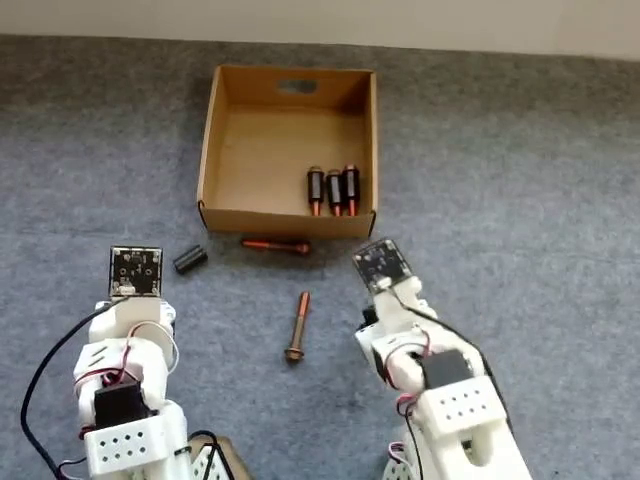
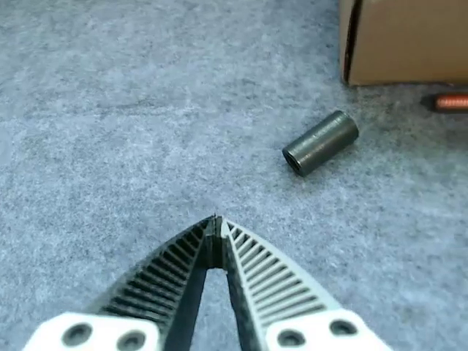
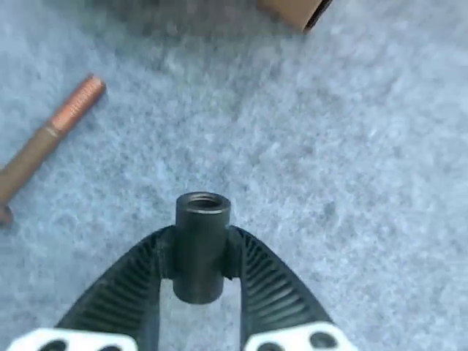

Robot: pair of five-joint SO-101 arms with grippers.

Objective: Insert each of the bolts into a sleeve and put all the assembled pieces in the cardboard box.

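The right fingers (image 3: 131, 285) grip a sleeve (image 3: 202, 212) over the worktop's middle. Three assemblies (image 1: 333, 190) lie in the near right corner of the box. Next, I'd guess, the left fingers (image 2: 183, 256), closed and empty, must open for the loose sleeve near the box.

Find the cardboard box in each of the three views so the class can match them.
High view: the box stands open at top centre, three assembled pieces inside.
Left wrist view: one corner, just past the loose sleeve.
Right wrist view: one corner, beyond the held sleeve.
Landmark: grey carpet under it everywhere.
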